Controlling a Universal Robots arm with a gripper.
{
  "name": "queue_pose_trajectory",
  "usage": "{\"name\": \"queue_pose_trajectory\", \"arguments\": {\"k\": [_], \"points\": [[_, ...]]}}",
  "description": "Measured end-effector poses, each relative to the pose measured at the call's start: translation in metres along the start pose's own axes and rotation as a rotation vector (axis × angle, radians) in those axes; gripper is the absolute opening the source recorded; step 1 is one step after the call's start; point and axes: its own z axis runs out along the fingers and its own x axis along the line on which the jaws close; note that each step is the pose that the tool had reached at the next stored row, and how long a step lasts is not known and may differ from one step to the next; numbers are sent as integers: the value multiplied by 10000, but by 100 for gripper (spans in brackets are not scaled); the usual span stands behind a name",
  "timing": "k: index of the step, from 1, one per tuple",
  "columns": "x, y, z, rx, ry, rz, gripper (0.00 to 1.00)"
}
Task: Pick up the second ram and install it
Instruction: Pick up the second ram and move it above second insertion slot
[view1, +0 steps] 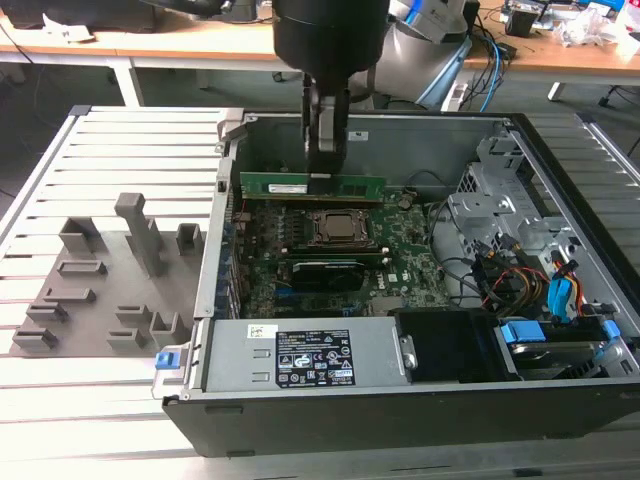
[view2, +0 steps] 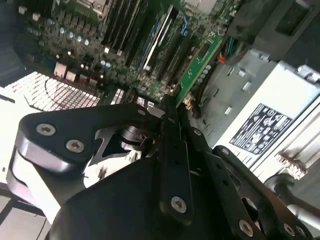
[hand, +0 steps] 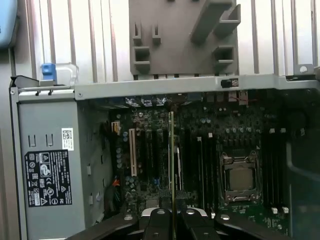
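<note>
The second ram (view1: 280, 186) is a long green stick with a pale label, held level above the motherboard (view1: 405, 245) inside the open computer case. My gripper (view1: 322, 178) comes straight down from above and is shut on the stick's middle. The stick hangs high on the power supply's side of the square CPU socket (view1: 335, 228). In the first wrist view the second ram (hand: 172, 160) shows edge-on as a thin line running out from my gripper (hand: 172, 217), beside the CPU socket (hand: 240, 175). My gripper's black linkages (view2: 172, 165) are close up in the second wrist view.
A grey power supply (view1: 300, 355) with a label lies along the case's near side. Metal drive cages (view1: 500, 195) and coloured cables (view1: 520, 285) stand at the exterior view's right. Grey fixture blocks (view1: 120, 270) sit on the slatted table left of the case.
</note>
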Motion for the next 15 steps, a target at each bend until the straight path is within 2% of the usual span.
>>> {"name": "queue_pose_trajectory", "arguments": {"k": [2,7,15], "points": [[-11,-141,2,-1,2,0,14],[-26,-344,4,-1,3,1,14],[-73,-969,12,-8,6,0,14]]}}
